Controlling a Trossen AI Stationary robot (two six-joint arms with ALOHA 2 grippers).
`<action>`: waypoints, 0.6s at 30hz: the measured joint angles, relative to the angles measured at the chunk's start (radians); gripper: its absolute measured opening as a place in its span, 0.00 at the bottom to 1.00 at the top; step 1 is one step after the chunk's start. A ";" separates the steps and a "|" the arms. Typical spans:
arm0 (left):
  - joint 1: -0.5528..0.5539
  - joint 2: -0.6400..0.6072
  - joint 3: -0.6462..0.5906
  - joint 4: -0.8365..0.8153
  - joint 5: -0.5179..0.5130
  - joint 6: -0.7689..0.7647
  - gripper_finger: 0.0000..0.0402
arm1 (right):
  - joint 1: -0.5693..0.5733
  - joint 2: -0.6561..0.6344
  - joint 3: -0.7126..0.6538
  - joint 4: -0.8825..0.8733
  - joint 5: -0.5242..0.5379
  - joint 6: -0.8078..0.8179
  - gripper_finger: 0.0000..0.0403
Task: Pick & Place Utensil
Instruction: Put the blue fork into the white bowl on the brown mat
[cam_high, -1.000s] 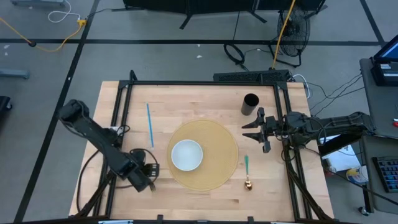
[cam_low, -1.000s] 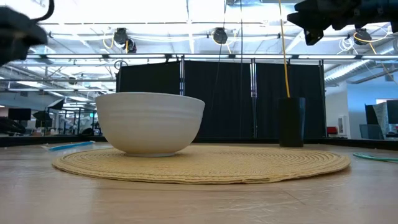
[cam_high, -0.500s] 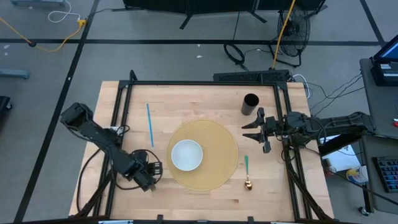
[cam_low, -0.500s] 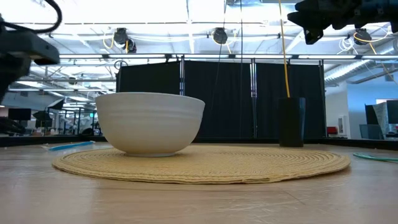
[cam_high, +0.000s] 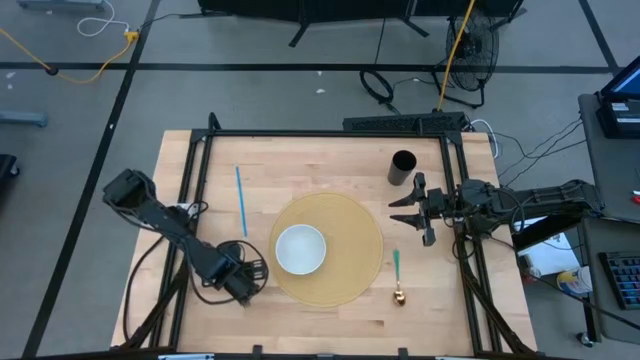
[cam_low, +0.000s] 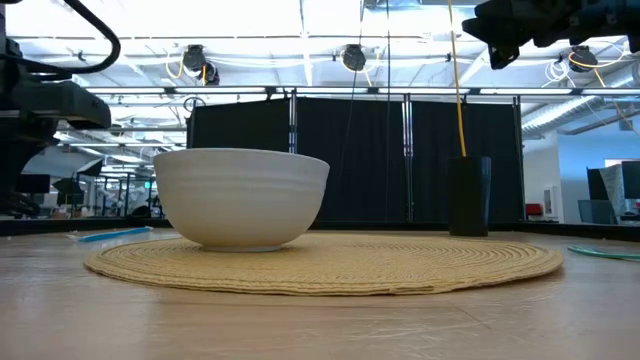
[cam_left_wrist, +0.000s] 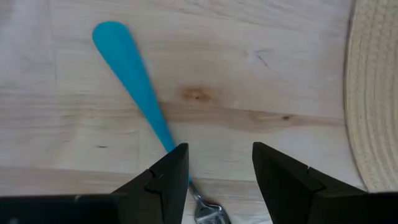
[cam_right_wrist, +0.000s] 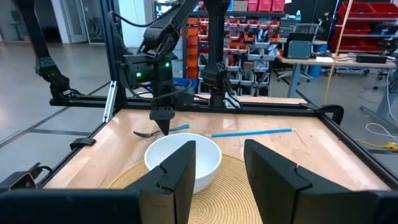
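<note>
One blue-handled fork (cam_left_wrist: 134, 87) flat on table (cam_left_wrist: 261, 74), left gripper (cam_left_wrist: 217, 168) open above it

A black cup (cam_high: 403, 166) stands near the right gripper (cam_high: 396, 212), toward the table's far edge; a blue straw (cam_high: 240, 200) lies well beyond the left gripper (cam_high: 248, 284).

arms: dark, jointed | cables: black, looped | left claw (cam_left_wrist: 214, 171): black angular fingers
</note>
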 joint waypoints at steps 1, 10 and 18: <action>0.000 -0.001 0.000 -0.001 0.002 0.000 0.46 | 0.000 0.000 0.000 0.000 0.000 -0.005 0.32; -0.011 -0.007 0.000 -0.026 0.076 -0.016 0.46 | 0.000 0.000 0.000 0.000 0.000 -0.011 0.32; -0.011 0.019 0.000 -0.043 0.069 -0.015 0.46 | 0.000 0.000 0.000 0.000 0.001 -0.011 0.32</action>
